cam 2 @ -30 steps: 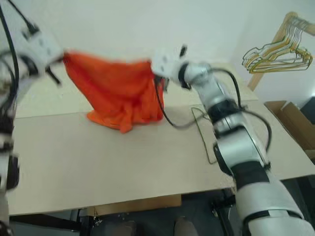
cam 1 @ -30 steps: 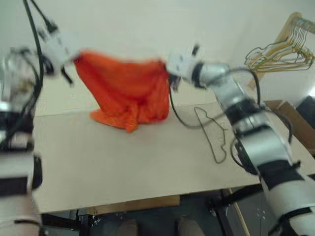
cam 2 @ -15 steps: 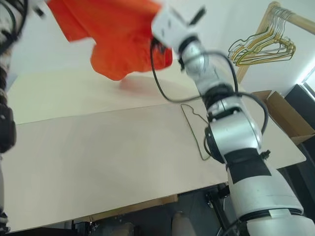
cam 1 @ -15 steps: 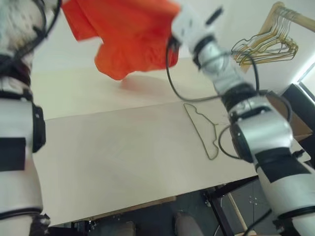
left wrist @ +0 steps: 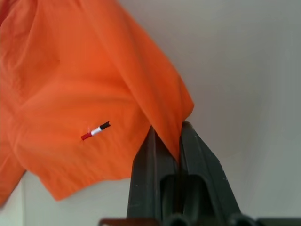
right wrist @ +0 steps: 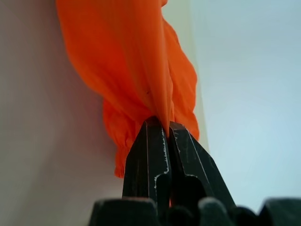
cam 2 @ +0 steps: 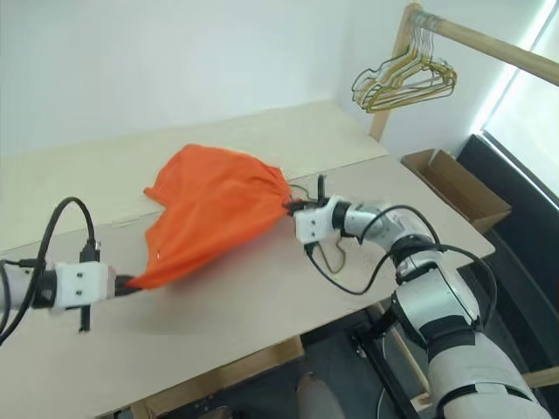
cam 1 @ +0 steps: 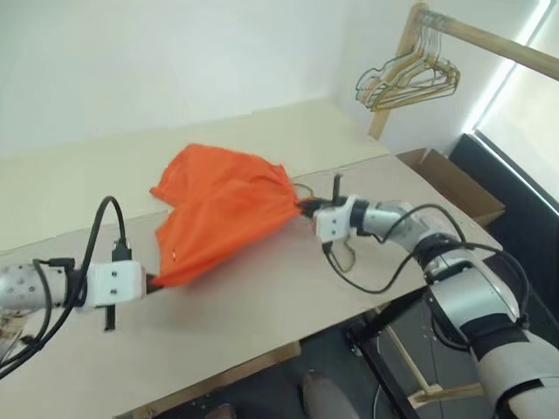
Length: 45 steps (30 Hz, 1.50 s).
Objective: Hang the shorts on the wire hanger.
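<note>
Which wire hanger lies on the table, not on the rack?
The single wire hanger beside the right gripper, partly under its cable; the other hangers hang bunched on the wooden rail.

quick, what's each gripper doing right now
Left gripper: shut on a corner of the shorts.
Right gripper: shut on the opposite edge of the shorts.

We can read no text, number or brand in these pictures. The shorts (left wrist: 70, 94) carry only a small tag (left wrist: 95, 131) with red, white and black bands, at about 9 o'clock from the fabric's pinched corner, without letters.
</note>
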Each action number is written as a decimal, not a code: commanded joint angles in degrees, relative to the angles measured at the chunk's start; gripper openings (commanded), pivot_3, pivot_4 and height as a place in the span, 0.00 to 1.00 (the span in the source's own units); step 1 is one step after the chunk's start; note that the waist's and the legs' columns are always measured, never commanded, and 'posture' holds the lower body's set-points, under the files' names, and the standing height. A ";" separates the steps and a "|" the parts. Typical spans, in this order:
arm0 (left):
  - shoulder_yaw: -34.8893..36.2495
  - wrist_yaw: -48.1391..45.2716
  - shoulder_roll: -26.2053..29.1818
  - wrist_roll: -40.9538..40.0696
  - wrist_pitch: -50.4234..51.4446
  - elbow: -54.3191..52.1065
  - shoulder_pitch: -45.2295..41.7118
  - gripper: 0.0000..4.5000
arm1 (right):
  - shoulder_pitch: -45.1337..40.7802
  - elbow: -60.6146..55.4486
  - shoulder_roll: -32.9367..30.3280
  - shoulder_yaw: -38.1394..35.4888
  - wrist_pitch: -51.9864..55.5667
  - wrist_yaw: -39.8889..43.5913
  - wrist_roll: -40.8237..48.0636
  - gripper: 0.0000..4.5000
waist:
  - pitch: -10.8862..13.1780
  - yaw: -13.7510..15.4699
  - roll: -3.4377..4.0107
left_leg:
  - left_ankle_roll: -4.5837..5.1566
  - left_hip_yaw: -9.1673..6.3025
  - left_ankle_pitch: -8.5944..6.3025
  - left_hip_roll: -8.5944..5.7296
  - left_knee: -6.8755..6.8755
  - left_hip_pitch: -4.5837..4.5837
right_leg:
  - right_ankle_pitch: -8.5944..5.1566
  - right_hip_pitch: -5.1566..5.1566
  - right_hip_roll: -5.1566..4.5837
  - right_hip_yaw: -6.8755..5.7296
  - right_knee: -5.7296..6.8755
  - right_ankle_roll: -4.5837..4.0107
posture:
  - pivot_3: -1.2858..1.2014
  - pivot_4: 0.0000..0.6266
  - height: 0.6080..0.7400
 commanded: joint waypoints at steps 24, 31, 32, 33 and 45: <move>23.44 -24.21 -10.19 -5.06 13.17 -24.76 21.30 0.46 | 25.24 -53.05 -31.24 6.37 23.70 45.27 46.78 0.50 | 0.67 6.39 0.42 | 0.05 0.13 -0.58 0.29 0.11 0.83 | -0.07 0.95 0.19 0.14 -0.69 -0.10 | 0.50 0.13 1.00; 26.50 -15.97 -8.41 -13.34 18.11 -17.57 10.67 0.46 | 28.67 -64.58 -35.94 -8.86 63.95 36.73 56.77 0.50 | 0.69 8.94 0.41 | 0.12 0.26 -0.62 0.33 0.15 1.03 | -0.01 1.05 0.18 0.17 -0.68 -0.24 | 0.50 0.12 1.00; 24.99 -13.01 -8.29 -14.15 19.87 -17.02 7.44 0.46 | 28.54 -65.14 -35.52 -10.29 67.97 34.61 56.28 0.50 | 0.71 9.80 0.40 | 0.12 0.29 -0.62 0.33 0.15 1.07 | 0.00 1.05 0.18 0.18 -0.68 -0.24 | 0.50 0.12 1.00; 21.76 -7.22 -8.49 -16.93 23.86 -16.67 1.80 0.46 | 27.59 -65.74 -35.24 -10.62 75.46 31.95 54.51 0.50 | 0.71 10.29 0.38 | 0.12 0.26 -0.62 0.33 0.18 1.05 | 0.00 1.03 0.19 0.13 -0.66 -0.23 | 0.50 0.12 1.00; -2.74 14.30 -16.49 -34.30 43.31 -13.64 -35.37 0.46 | 16.73 -56.66 -22.95 -2.32 119.93 19.03 34.55 0.50 | 0.69 11.48 0.31 | -0.11 0.26 -0.50 0.05 0.39 -0.37 | 0.09 -0.37 0.19 0.18 -0.42 -0.17 | 0.50 0.13 1.00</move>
